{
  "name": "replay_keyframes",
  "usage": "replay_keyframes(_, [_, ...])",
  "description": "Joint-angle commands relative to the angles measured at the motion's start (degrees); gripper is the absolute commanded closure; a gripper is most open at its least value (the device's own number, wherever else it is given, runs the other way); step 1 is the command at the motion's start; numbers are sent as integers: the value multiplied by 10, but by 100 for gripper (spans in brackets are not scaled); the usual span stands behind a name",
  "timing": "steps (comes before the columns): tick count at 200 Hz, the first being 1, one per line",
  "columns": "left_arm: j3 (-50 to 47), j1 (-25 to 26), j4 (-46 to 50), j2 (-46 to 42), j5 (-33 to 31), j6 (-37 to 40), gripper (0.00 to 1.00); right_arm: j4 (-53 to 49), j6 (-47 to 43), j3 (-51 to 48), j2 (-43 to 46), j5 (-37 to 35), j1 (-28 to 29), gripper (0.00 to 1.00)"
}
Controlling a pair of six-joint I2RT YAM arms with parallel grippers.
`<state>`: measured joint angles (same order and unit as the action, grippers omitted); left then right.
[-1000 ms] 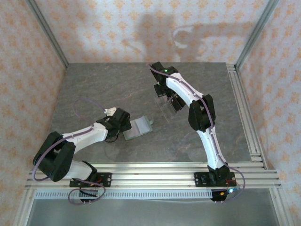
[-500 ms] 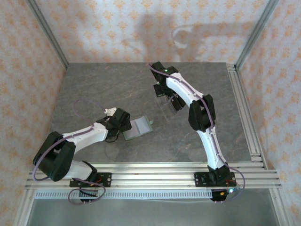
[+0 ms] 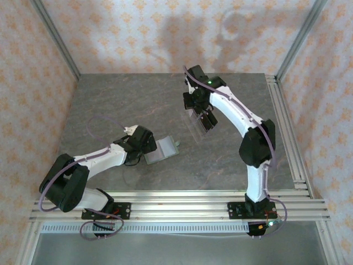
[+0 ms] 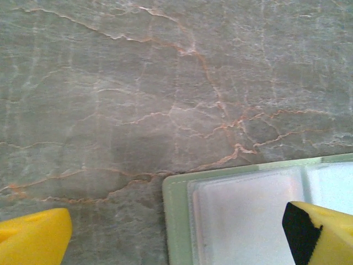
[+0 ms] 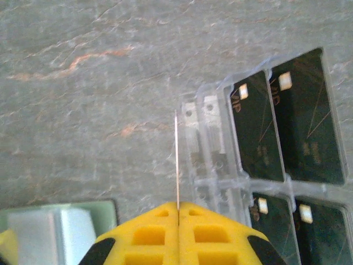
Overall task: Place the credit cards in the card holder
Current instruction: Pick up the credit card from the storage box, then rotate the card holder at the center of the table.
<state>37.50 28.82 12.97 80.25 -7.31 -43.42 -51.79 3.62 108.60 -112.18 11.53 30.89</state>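
The left arm point(image 3: 105, 157) lies low and stretched across the grey surface point(image 3: 110, 105). Its left gripper point(image 4: 176, 240) is wide open and holds nothing; one yellow fingertip is over bare stone, the other over the card holder point(image 4: 248, 215). The card holder lies open and flat near the middle, pale inside. To the right, a clear tray point(image 5: 220, 165) has dark credit cards point(image 5: 306, 116) in its boxes, and one reads "VIP". The right arm point(image 3: 242, 118) bends high by the tray. Its right gripper point(image 5: 177, 212) is squeezed tight on one thin card point(image 5: 177, 160), seen edge-on.
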Motion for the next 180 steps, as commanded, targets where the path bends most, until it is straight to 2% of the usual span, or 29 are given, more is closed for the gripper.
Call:
replay_keyframes(1, [5, -5, -35, 18, 23, 5, 0, 55, 39, -78, 51, 28, 4, 100])
replay_keyframes(50, [20, -5, -64, 55, 47, 3, 0, 131, 87, -248, 171, 45, 4, 100])
replay_keyframes(91, [42, -5, -93, 89, 71, 6, 0, 192, 141, -355, 238, 89, 4, 100])
replay_keyframes(143, [87, -4, -117, 133, 103, 6, 0, 238, 186, -434, 270, 125, 5, 100])
replay_keyframes(180, [126, 0, -97, 137, 109, 9, 0, 250, 195, -456, 278, 132, 5, 100])
